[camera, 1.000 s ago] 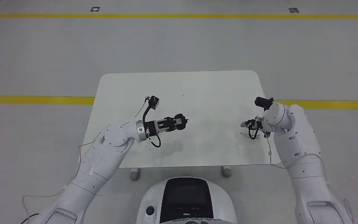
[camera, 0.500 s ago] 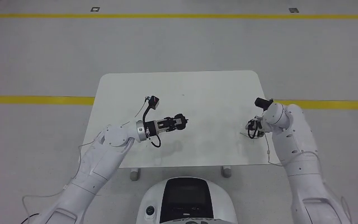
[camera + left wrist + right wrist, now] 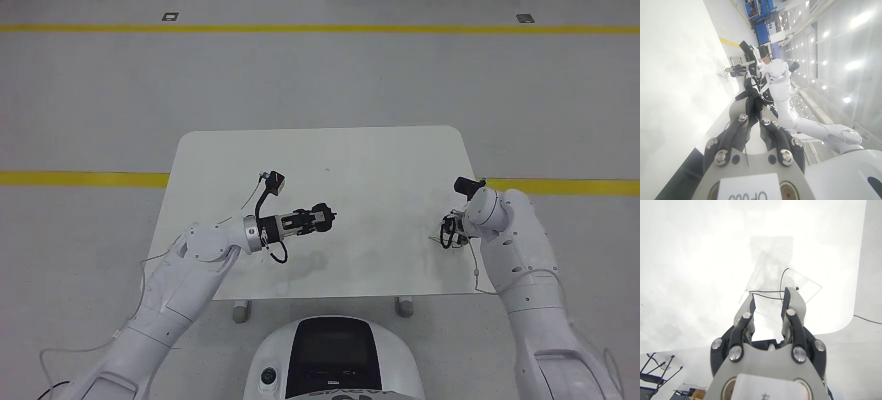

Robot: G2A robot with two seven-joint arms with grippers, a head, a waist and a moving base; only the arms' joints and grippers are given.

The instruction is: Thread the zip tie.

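From above, the left tool (image 3: 328, 215) hangs over the middle of the white worktop (image 3: 350, 165), lying roughly level and pointing across toward the other arm. The right tool (image 3: 447, 231) sits low near the worktop's right edge, and at this range neither tool's opening can be judged. In the left wrist view the left tool's fingers (image 3: 755, 106) are pressed together. A thin black strand (image 3: 747, 151) runs from between them back toward the palm, so the tool is pinching it, though whether it is a zip tie's tail cannot be told for certain. Farther off in that view the right tool stands at a clear plate (image 3: 723, 74) near the worktop's corner. In the right wrist view the right tool is partly open, its ribbed fingers (image 3: 786, 298) some way apart and closed on nothing, with the tips down at the near edge of the clear plate. Thin black zip ties (image 3: 764, 292) lie on that plate: two strands run crosswise between the spread fingertips, and one curves up into a loop near a small black head (image 3: 797, 288). Whether the fingertips touch the plate cannot be told.
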